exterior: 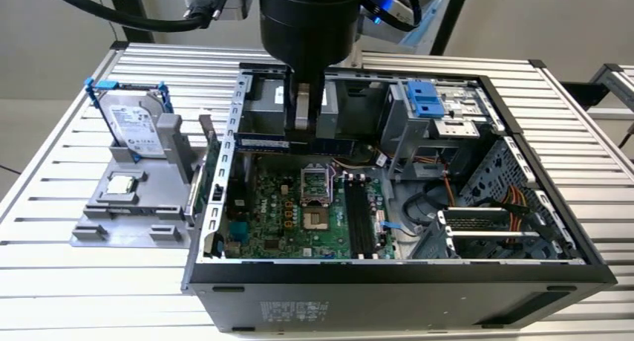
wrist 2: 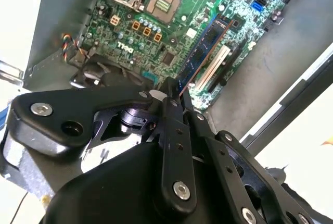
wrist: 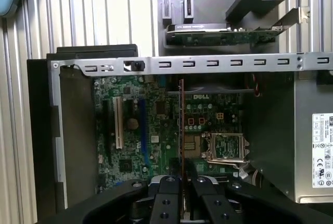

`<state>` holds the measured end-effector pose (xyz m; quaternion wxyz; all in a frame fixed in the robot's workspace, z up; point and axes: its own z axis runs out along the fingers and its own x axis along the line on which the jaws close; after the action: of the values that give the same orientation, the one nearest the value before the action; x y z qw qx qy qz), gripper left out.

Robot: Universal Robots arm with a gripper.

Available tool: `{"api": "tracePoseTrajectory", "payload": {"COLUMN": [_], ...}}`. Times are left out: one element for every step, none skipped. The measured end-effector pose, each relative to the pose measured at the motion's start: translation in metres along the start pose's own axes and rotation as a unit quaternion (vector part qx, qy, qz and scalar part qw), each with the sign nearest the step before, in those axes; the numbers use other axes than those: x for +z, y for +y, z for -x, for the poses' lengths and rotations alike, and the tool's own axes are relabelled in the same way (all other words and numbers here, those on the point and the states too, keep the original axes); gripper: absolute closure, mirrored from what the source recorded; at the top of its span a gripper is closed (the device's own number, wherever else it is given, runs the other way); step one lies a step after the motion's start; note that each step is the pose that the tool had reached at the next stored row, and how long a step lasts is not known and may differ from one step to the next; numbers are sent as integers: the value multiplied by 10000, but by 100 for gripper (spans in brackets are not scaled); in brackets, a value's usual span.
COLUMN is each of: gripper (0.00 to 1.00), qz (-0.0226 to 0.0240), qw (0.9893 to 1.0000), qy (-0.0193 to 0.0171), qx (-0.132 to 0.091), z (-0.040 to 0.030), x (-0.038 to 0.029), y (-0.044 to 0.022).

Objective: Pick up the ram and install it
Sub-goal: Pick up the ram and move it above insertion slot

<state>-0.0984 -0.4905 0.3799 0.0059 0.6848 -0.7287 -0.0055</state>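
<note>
Claw [wrist: 182, 179] pinching the ram [wrist: 181, 125] on edge, above the motherboard [exterior: 287, 211] inside the open case [exterior: 396, 270]. In the exterior view, the black slots [exterior: 361, 215] lie at five o'clock and appear crosswise to the stick. Judgement: sound seating needs the stick parallel to the slot, level, pressed evenly.

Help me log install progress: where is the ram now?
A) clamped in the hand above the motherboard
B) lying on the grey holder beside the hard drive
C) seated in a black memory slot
A: in the second wrist view the ram sticks out from the closed hand, held over the motherboard and not in any slot.
</note>
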Motion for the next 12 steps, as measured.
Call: {"api": "tracePoseTrajectory", "payload": {"gripper": [100, 100, 100, 100, 100, 100, 100, 100, 100, 100, 100, 100], "qz": [0, 0, 0, 0, 0, 0, 0, 0, 0, 0, 0, 0], "qw": [10000, 10000, 10000, 10000, 10000, 10000, 10000, 10000, 10000, 10000, 10000, 10000], "qy": [1, 1, 0, 1, 1, 0, 1, 1, 1, 1, 1, 1], "qx": [0, 0, 0, 0, 0, 0, 0, 0, 0, 0, 0, 0], "z": [2, 4, 8, 14, 19, 25, 33, 41, 51, 62, 69, 77], "x": [-1, -1, -1, -1, -1, -1, -2, -2, -2, -2, -2, -2], "y": [-11, -21, -31, -38, -46, -54, -63, -70, -79, -90, -100, -115]}}
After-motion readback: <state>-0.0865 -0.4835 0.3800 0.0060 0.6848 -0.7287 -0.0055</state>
